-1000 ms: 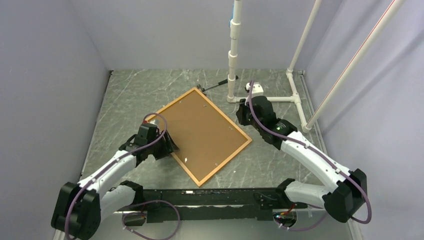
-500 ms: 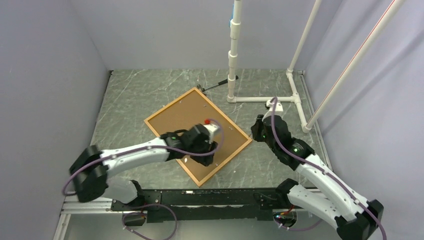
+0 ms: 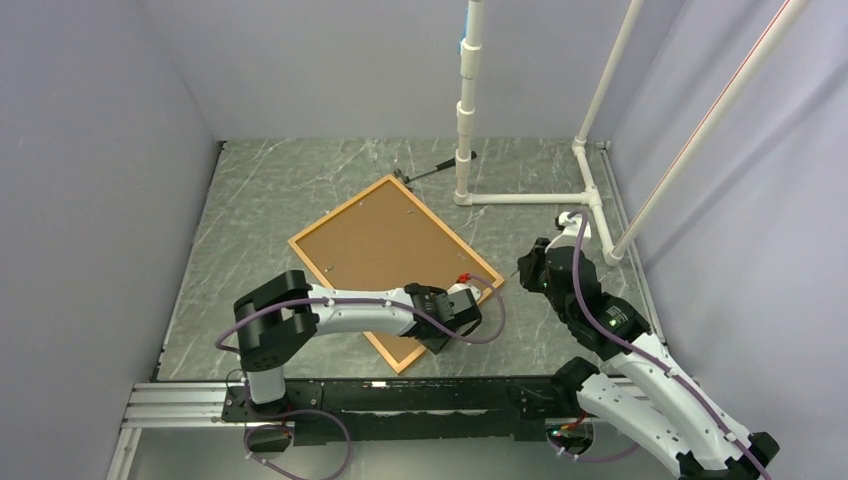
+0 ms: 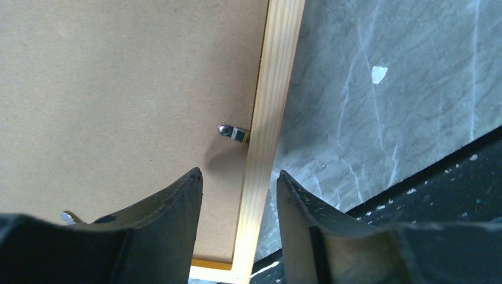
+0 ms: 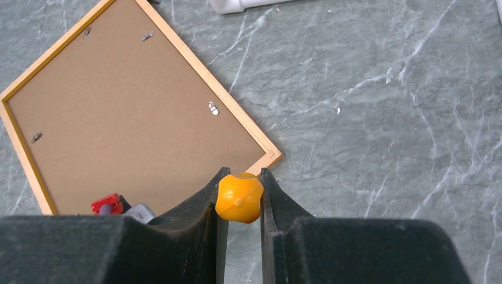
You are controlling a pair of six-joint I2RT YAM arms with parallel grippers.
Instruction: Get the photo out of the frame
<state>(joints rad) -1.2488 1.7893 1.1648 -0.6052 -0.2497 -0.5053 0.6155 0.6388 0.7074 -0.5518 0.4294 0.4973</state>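
Observation:
The frame (image 3: 445, 228) lies face down on the marble table, its thin orange-wood border around the photo's brown board back (image 3: 385, 245); the printed side is hidden. My left gripper (image 3: 437, 336) hovers over the frame's near-right edge. In the left wrist view it (image 4: 238, 180) is open, with the wooden border (image 4: 278, 89) showing between the fingers and a metal tab (image 4: 232, 132) just ahead. My right gripper (image 5: 240, 177) is shut on the orange screwdriver handle (image 5: 238, 198), just off the frame's right corner (image 5: 269, 155). In the top view it (image 3: 530, 268) sits to the frame's right.
A white pipe stand (image 3: 465, 130) rises behind the frame, with its base pipes (image 3: 530, 198) along the back right. A thin dark tool (image 3: 435, 168) lies by the frame's far corner. A black rail (image 3: 400, 395) runs along the near edge. Walls close in on the left, back and right.
My left arm swung from the frame's left side across the board to its near-right edge, and its jaws narrowed. My right arm drew back toward the near right, still holding the screwdriver.

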